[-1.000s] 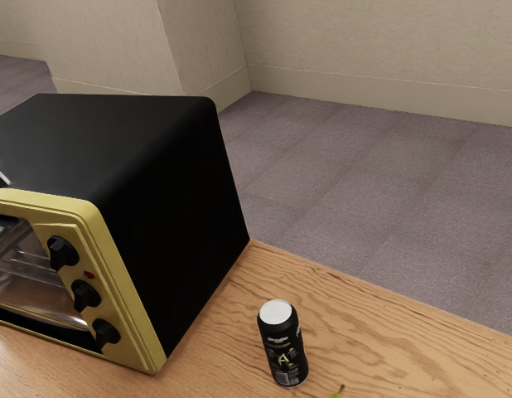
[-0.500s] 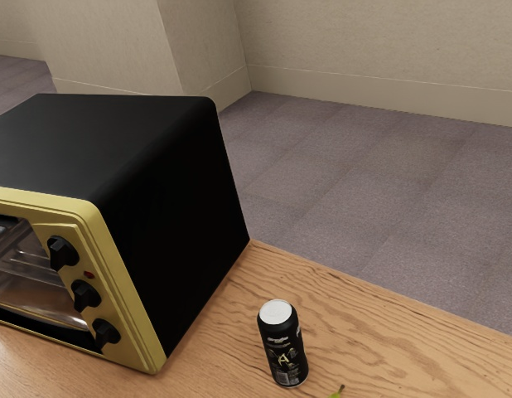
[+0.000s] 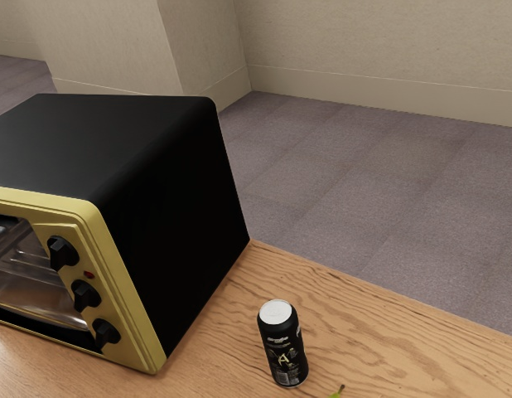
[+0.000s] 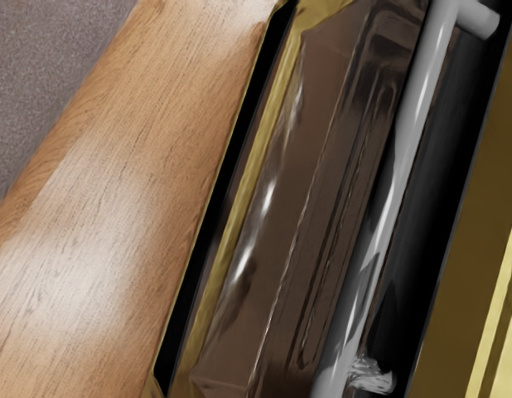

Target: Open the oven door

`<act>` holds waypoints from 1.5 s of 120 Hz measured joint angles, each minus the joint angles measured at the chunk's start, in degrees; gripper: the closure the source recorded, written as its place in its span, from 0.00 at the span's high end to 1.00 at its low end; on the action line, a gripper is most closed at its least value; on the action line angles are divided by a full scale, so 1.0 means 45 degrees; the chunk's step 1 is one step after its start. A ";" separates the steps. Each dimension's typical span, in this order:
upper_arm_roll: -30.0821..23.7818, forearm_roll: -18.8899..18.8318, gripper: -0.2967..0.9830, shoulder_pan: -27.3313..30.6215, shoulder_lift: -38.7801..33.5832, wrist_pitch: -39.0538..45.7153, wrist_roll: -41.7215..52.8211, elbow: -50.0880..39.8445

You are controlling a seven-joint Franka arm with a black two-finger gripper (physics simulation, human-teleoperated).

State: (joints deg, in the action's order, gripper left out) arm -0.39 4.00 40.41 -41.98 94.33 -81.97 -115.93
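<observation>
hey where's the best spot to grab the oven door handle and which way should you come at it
I'd grip the silver bar handle around mid-length, coming from in front of the oven door, with the claw closing across the bar. It's long, slim and straight, and the posts at its ends seem to hold it off the door, likely leaving room behind.

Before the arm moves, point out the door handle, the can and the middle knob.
Door handle point(image 4: 421, 95), wrist view: on its long grey bar.
Can point(image 3: 282, 347), exterior view: on its dark side.
Middle knob point(image 3: 85, 296), exterior view: on its front.
</observation>
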 joint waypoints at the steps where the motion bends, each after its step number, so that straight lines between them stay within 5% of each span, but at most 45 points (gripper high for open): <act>1: 0.0004 -0.0004 0.77 0.0039 0.0005 0.0020 0.0051 -0.0001; 33: -0.0020 0.0042 0.77 0.0907 0.0192 0.0371 0.1494 -0.0004; 180: 0.0029 0.0087 0.77 0.0941 0.0596 0.1306 0.4234 -0.1420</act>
State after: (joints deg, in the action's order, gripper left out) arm -0.26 4.39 44.65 -39.30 100.21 -62.92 -122.32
